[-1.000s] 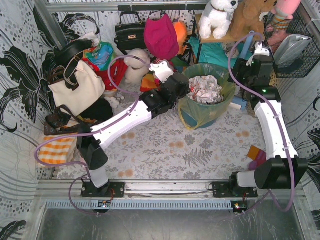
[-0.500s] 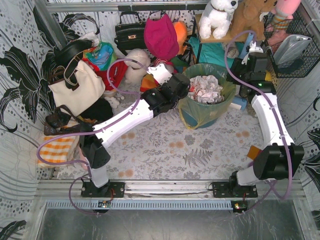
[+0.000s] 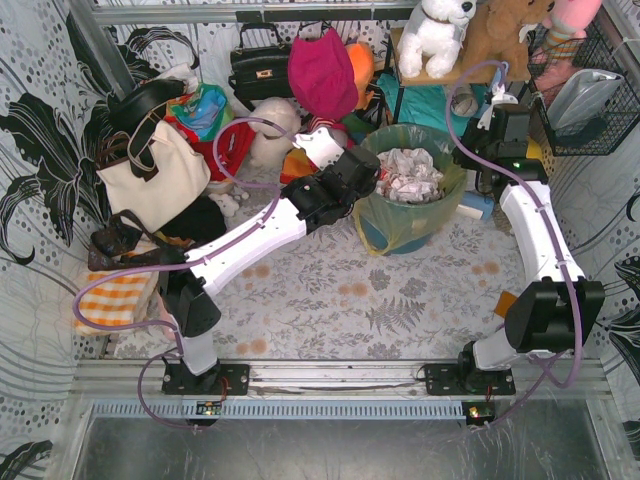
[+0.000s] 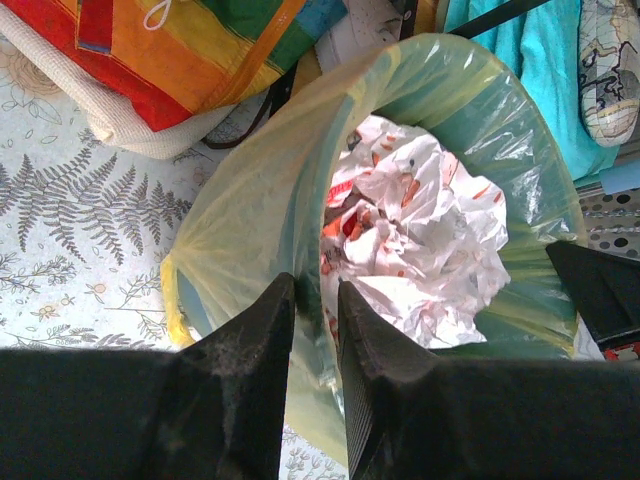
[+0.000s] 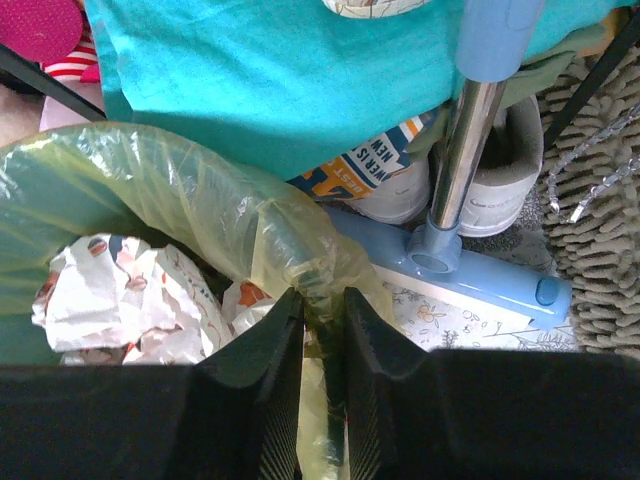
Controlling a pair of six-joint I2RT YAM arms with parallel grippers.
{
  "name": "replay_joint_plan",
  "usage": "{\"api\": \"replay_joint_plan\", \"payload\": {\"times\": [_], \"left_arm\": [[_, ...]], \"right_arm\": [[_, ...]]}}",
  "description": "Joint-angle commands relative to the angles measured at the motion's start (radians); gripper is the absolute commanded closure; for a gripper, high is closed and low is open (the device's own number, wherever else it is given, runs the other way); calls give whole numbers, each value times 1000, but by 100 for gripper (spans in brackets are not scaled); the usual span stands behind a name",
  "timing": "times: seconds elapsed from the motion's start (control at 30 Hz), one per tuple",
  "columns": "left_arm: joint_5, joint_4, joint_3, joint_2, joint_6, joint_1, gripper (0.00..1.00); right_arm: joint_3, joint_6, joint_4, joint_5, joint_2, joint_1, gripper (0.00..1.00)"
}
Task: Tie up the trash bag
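The trash bag (image 3: 392, 215) is thin yellow-green plastic lining a teal bucket (image 3: 385, 243), with crumpled white-and-red paper (image 3: 408, 175) inside. My left gripper (image 3: 372, 176) is at the bag's left rim. In the left wrist view its jaws (image 4: 315, 295) stand almost closed with the bag's rim (image 4: 250, 200) between them, and the paper (image 4: 420, 220) lies beyond. My right gripper (image 3: 470, 162) is at the right rim. In the right wrist view it (image 5: 322, 300) pinches a bunched fold of the bag (image 5: 180, 190) beside the paper (image 5: 110, 300).
A cream tote (image 3: 160, 175), a black handbag (image 3: 260, 65), a magenta bag (image 3: 322, 70) and plush toys (image 3: 435, 35) crowd the back and left. A blue mop head (image 5: 470, 270) lies right of the bucket, shoes behind it. A wire basket (image 3: 590, 95) stands at right, an orange checked cloth (image 3: 110, 300) at left.
My right arm has shifted slightly left and down at the bag's right rim. My left gripper has shifted slightly at the left rim.
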Motion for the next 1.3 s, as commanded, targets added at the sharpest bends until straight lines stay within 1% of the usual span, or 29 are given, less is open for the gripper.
{"api": "replay_joint_plan", "payload": {"times": [0.0,0.07,0.13,0.3,0.43,0.57,0.63,0.77,0.8,0.9,1.03,1.1,1.27], "left_arm": [[-30,19,26,15,-5,-7,68],[-31,13,26,17,-9,-4,69],[-35,7,26,15,-12,-5,69],[-50,-1,26,16,-10,-5,70],[-64,-8,31,20,-1,-1,71],[-71,-12,31,17,9,12,75],[-71,-10,31,14,30,21,78],[-67,-4,23,-11,75,45,89],[-66,2,17,-21,92,50,91],[-78,11,-6,-59,140,61,93],[-87,58,-77,-146,230,71,97],[-80,76,-112,-193,284,73,100],[-42,91,-232,-350,375,73,100]], "right_arm": [[40,-8,2,-13,-14,-5,81],[35,-2,3,-15,-18,-5,80],[32,1,5,-19,-17,-5,76],[29,4,-2,-35,-3,-5,77],[19,7,4,-40,-6,-5,82],[14,3,5,-37,-16,-5,87],[13,3,1,-38,-22,-5,90],[2,12,3,-47,-36,-5,100],[-2,20,2,-52,-41,-5,100],[-14,55,1,-97,-62,-5,100],[-31,128,-12,-145,-106,16,100],[-35,149,-35,-132,-134,49,100],[-55,223,-55,-74,-213,199,100]]}}
